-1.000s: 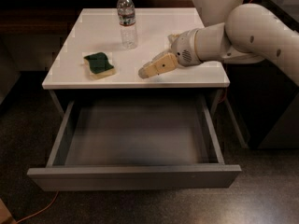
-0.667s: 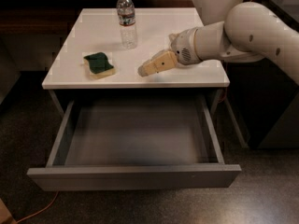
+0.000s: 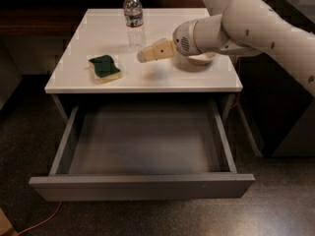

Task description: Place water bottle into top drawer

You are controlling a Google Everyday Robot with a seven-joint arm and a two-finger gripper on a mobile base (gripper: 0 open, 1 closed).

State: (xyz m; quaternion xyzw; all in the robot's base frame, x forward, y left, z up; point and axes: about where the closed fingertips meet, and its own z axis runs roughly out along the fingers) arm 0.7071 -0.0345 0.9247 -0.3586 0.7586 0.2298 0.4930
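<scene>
While the water bottle (image 3: pixel 133 18) stands upright near the middle of the white table (image 3: pixel 78 77), the top drawer (image 3: pixel 142 187) below is pulled fully out, grey interior showing. Bottle: small, clear plastic, ribbed body, white cap, pale label band w/ dark print. The print is too small to read, so no brand can be made out. Gripper (image 3: pixel 143 56) hovers over the tabletop just to the R of the bottle & a bit nearer the front, not touching it; tan fingers (image 3: pixel 160 49) open w/ nothing btwn them, tip aimed at the bottle's base. Green-on-yellow sponge (image 3: pixel 104 68) lies near the table's front-left.
</scene>
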